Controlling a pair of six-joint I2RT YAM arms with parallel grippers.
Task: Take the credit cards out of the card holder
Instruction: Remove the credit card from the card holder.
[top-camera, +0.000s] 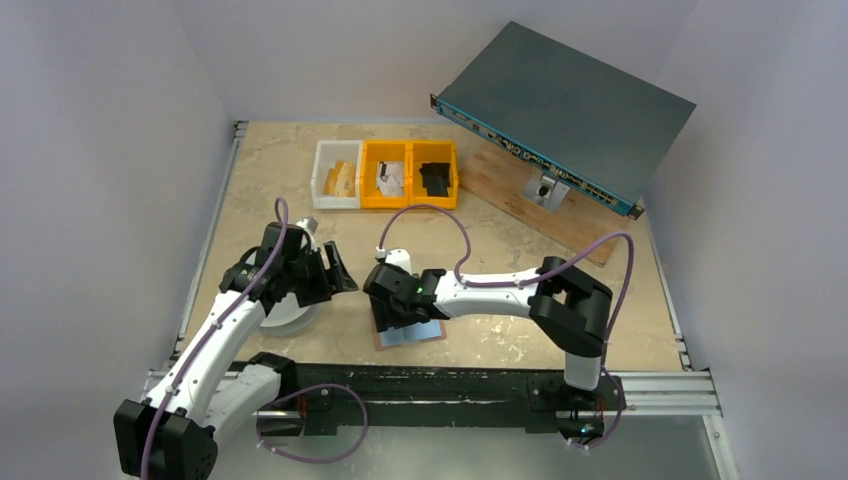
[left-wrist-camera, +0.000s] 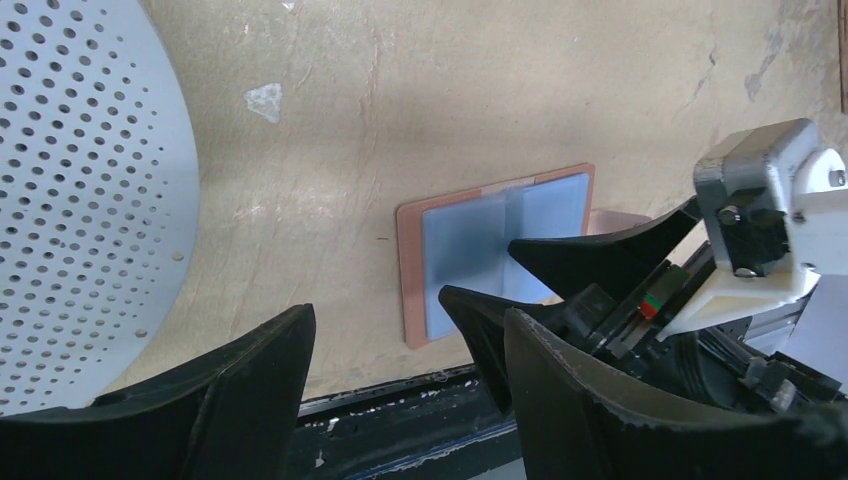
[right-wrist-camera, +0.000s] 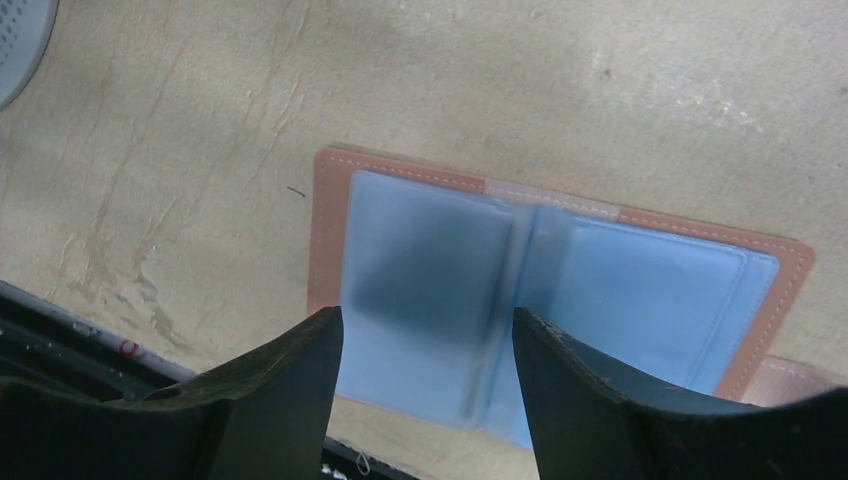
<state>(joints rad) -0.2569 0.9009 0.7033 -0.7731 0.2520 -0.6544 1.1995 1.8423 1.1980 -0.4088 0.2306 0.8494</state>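
The card holder (top-camera: 412, 336) lies open and flat on the table near the front edge, with a pinkish-tan rim and pale blue shiny inner faces. It also shows in the left wrist view (left-wrist-camera: 470, 255) and the right wrist view (right-wrist-camera: 620, 290). My right gripper (top-camera: 398, 316) hangs open just above its left half (right-wrist-camera: 428, 315), jaws wide and holding nothing. My left gripper (top-camera: 340, 272) is open and empty to the left of the holder (left-wrist-camera: 408, 312). No credit card can be told apart from the blue faces; none lies loose.
A white perforated bowl (top-camera: 290, 312) sits under the left arm (left-wrist-camera: 80, 200). One white bin (top-camera: 336, 175) and two yellow bins (top-camera: 410, 173) stand at the back. A grey box (top-camera: 565, 105) rests on a wooden board (top-camera: 520, 195) at the back right. A black rail (top-camera: 440, 385) runs along the front.
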